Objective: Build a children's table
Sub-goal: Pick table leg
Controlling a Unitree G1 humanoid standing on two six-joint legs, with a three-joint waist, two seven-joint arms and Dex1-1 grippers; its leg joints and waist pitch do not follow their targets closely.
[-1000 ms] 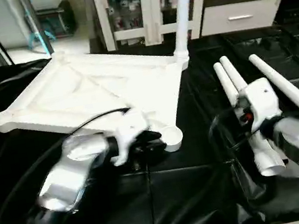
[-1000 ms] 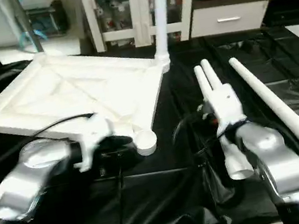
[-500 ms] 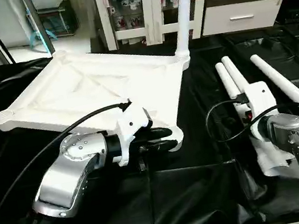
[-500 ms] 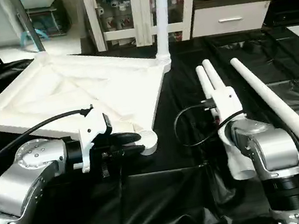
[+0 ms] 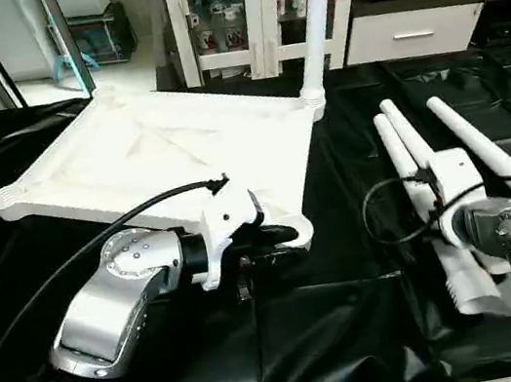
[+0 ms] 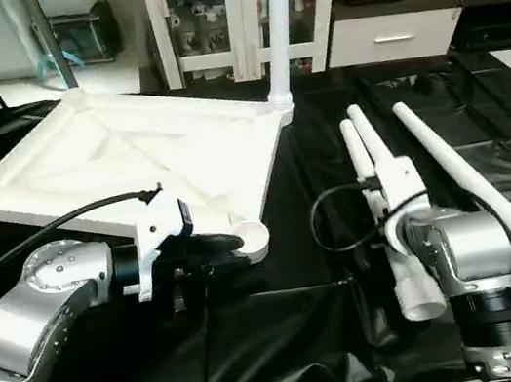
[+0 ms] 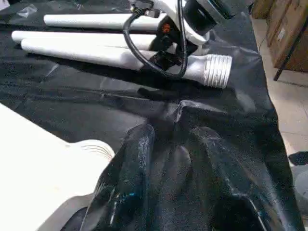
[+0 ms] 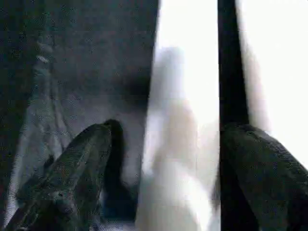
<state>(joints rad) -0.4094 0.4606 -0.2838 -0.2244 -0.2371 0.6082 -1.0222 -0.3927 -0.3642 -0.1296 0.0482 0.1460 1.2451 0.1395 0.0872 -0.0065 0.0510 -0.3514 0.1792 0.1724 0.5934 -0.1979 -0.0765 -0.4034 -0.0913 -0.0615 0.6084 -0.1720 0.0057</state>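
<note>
black sheeting covers the tabletop in front of you, with a white glass-door cabinet and a white drawer unit behind it. your children's table top lies upside down on the sheet to the left, ribbed underside up, with 1 leg standing upright in its far right corner socket. 3 loose legs lie on the sheet to the right, well apart from the top: 2 side by side and 1 more further right.

your left claw sits at the near right corner socket of the top, fingers parted a little with nothing between them; in the left wrist view the corner lies just beside 1 finger. your right claw is spread wide over the pair of legs, straddling 1 of them without clamping it. whether the fingers touch that leg you cannot tell.
</note>
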